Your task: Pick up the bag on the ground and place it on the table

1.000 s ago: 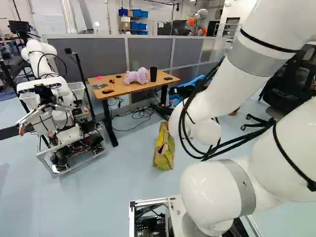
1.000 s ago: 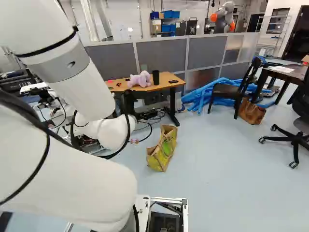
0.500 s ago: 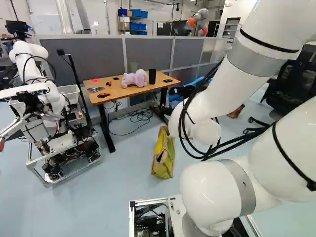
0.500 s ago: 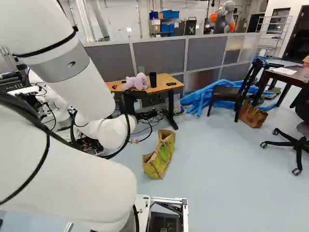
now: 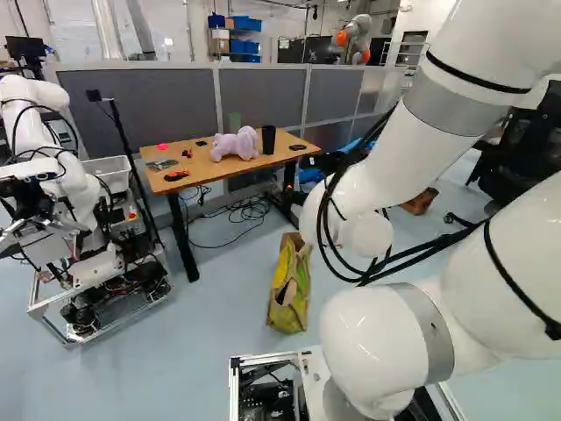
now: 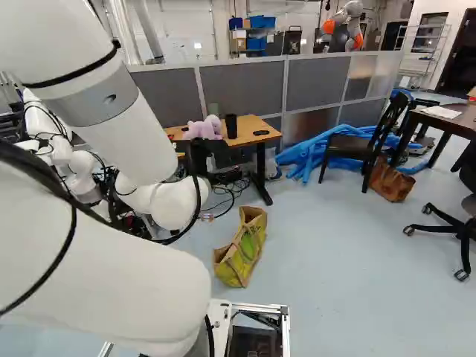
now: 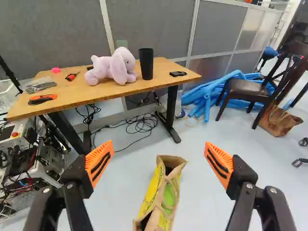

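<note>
0 of 2 stages look done: the yellow-and-green shopping bag (image 7: 169,196) is on the floor (image 7: 127,175), ungrasped. The gripper (image 7: 159,163) has its 2 fingers spread, holding nothing. Grasping, lifting and setting it on the wooden-topped table (image 7: 72,98) all remain.

Arm (image 5: 421,145) bent — jaws spread wide.

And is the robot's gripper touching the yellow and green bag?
Apart. In the wrist view, floor shows between the bag and both orange pads of the open gripper.
</note>
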